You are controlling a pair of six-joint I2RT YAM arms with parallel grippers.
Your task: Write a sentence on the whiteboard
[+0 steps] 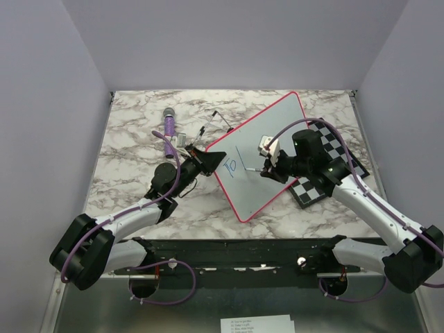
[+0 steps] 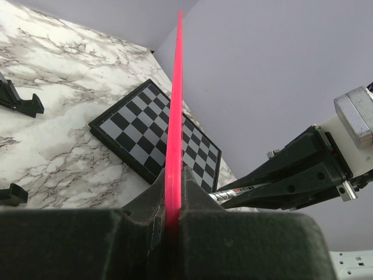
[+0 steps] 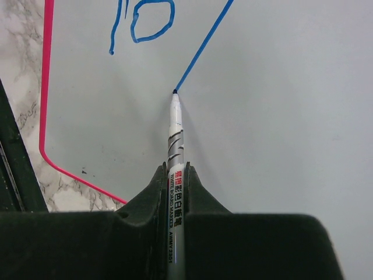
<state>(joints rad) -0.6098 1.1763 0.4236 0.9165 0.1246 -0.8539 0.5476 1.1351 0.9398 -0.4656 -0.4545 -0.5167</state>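
Note:
The whiteboard [image 1: 267,149] lies tilted across the table's middle, its pink-red rim [image 2: 175,116] seen edge-on in the left wrist view. My left gripper [image 1: 211,161] is shut on the board's left edge [image 2: 172,201]. My right gripper [image 1: 272,170] is shut on a white marker [image 3: 175,140] whose tip touches the board [image 3: 280,116] at the lower end of a long blue stroke. The sentence [image 1: 232,165] reads "To" plus that stroke, and it also shows in the right wrist view [image 3: 143,26].
A black-and-white chessboard [image 1: 333,173] lies under the board's right side, also in the left wrist view [image 2: 137,137]. A purple-handled tool [image 1: 168,123] and thin black stands [image 1: 218,119] lie on the marble table [image 1: 132,132] at the back left.

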